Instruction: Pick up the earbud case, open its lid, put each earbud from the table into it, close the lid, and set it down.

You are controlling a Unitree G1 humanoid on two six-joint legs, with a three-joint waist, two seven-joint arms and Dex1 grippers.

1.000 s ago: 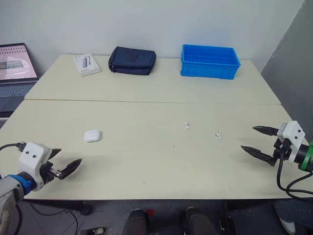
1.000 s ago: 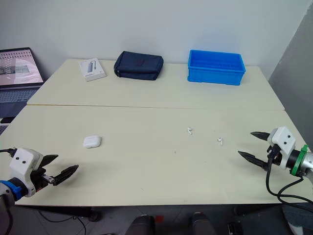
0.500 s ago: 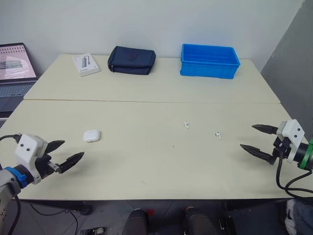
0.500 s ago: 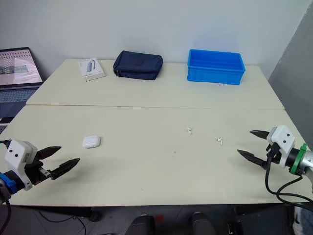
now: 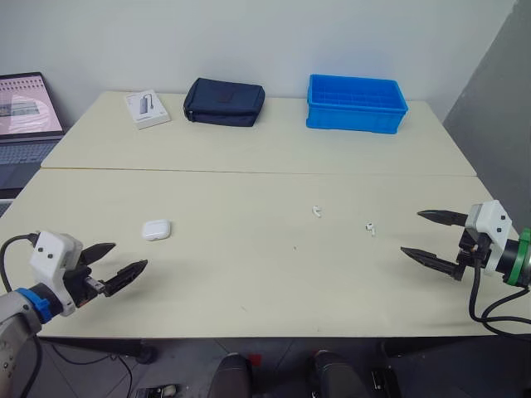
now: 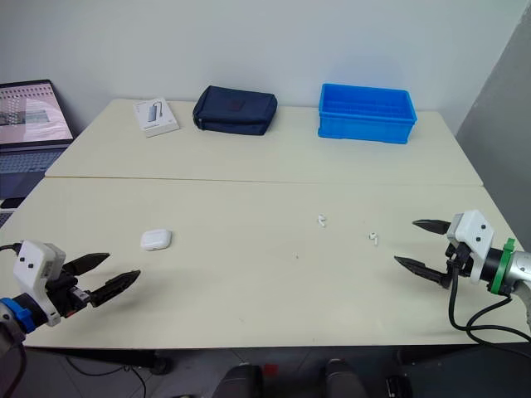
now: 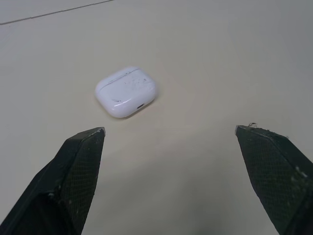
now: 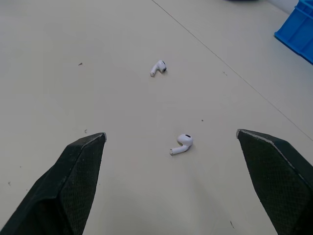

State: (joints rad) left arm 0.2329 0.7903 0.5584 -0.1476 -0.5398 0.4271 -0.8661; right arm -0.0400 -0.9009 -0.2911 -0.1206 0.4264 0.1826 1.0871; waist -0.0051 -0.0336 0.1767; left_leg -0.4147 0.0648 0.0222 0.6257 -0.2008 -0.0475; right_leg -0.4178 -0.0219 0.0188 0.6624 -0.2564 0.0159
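Left wrist view: looks along wide-spread fingers at earbud case, lid shut, flat on table, ahead of the tips and untouched.
Earbud case, head views: sits on near-left part of table, just beyond left gripper.
Left gripper, change: splayed as wide as a second ago; crept a little toward the case; carries nothing.
Right earbud: lies loose on table, near and just left of right gripper.
Left earbud: lies farther off and further left, apart from its mate, well right of the case.
Right gripper, change: edged left toward the earbuds over the last second; remains spread wide and empty.
Meaning for task: reads as approach only; case pickup not yet begun; lid opening, loading, closing and set-down all outstanding.
Hard to make out: hinge side of case uncertain, seam faint; earbud orientation too small to read in head views.
Cut off: laptop clipped at left edge.
Far side: white box, dark pouch, blue bin; likely irrelevant.
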